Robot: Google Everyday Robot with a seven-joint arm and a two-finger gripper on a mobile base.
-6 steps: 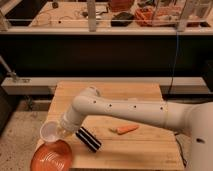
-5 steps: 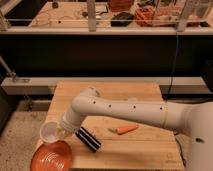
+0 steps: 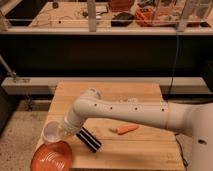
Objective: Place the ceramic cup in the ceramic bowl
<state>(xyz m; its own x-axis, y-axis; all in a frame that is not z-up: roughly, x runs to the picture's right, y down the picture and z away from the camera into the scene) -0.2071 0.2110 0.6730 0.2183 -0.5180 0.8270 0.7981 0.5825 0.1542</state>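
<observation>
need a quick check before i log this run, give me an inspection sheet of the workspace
surface: wooden table, light wood top.
job's things: ceramic cup at the arm's tip near the front left corner, not in the bowl; ceramic bowl just in front of it at the table's front left edge, nothing seen inside it.
clutter: carrot lying right of centre; black ridged object under the arm.
grippers: gripper right against the cup, at the end of the white arm.
cables: blue cable hanging at the back right.
surroundings: dark bench behind the table, cluttered shelf above it; speckled floor at left.
</observation>
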